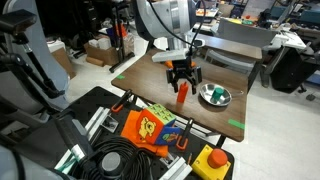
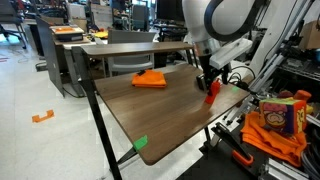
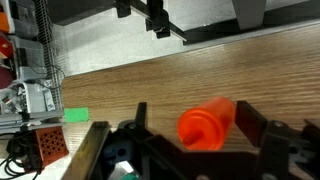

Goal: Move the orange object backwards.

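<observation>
While the orange object (image 1: 182, 96) sits on the wooden table (image 1: 140, 85), near the metal bowl (image 1: 214, 96), we see the gripper (image 1: 182, 80) straddling its top, jaws spread wider than it; a flat orange cloth (image 2: 150, 78) lies well apart.

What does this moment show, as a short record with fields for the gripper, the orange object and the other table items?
gripper: open, fingers either side of the orange object's top
orange object: standing on the table, not lifted
metal bowl: beside the object, apart from it, something green inside
orange cloth: flat, farther along the table
green tape: near the table edge
</observation>
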`<state>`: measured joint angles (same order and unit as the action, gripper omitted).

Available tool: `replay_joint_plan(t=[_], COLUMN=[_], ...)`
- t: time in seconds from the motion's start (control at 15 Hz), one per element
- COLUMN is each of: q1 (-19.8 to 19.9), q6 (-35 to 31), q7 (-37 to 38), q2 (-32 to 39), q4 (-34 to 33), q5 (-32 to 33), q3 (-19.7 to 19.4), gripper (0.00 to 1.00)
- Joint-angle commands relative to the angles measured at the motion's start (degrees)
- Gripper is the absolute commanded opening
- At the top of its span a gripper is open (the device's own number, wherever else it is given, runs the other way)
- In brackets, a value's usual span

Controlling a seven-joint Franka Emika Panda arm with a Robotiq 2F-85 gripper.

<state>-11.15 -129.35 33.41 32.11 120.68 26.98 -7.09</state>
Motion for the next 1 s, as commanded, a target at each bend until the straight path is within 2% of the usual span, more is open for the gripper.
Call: replay_joint_plan(t=[0.0,0.4,0.73,0.93], q1=[-1.96,-2.68,-0.89,1.90], q6=[0.61,0.15,-2.18,-2.37], q7=[1.99,2.84,1.29,-0.81], q2=[1.20,0.96,-4.04,-5.47], q4=[-0.57,-1.00,-1.57,-5.57], q5=[2.33,3.73,0.02,-9.13], q3=[-1.60,-1.94,-0.20,1.98], gripper=[0.58,0.13,0.12,0.12])
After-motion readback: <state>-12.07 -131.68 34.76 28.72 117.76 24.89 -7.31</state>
